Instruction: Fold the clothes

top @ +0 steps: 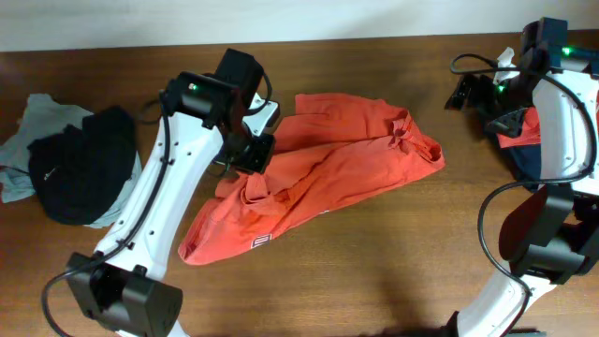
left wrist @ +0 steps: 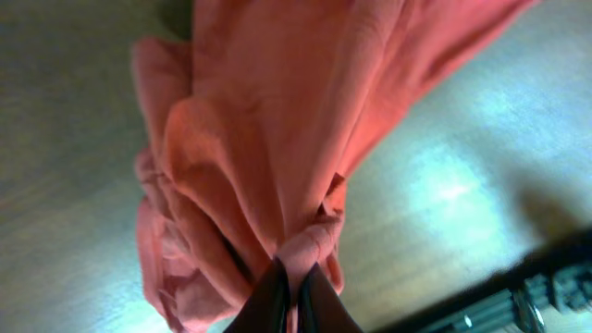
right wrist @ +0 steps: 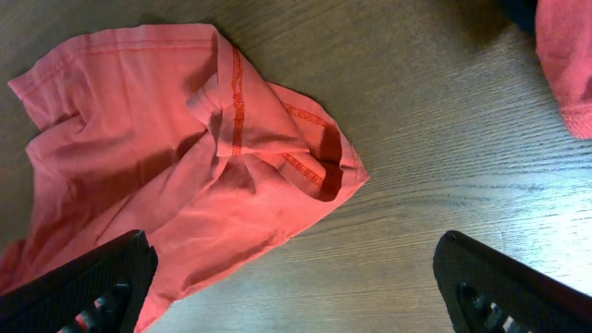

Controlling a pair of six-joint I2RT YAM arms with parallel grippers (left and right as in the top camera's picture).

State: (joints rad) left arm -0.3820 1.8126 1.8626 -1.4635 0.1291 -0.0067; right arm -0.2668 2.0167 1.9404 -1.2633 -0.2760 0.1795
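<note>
The orange-red T-shirt lies crumpled across the middle of the wooden table. My left gripper is shut on a bunched fold at its left side; in the left wrist view the cloth hangs pinched between the dark fingers. My right gripper is open and empty at the far right, above bare wood; its fingers spread wide, with the shirt's sleeve end in front of them. A black garment lies on a pale grey-blue one at the left.
Red and navy garments lie heaped at the right edge behind the right arm; a red piece also shows in the right wrist view. White wall runs along the table's far edge.
</note>
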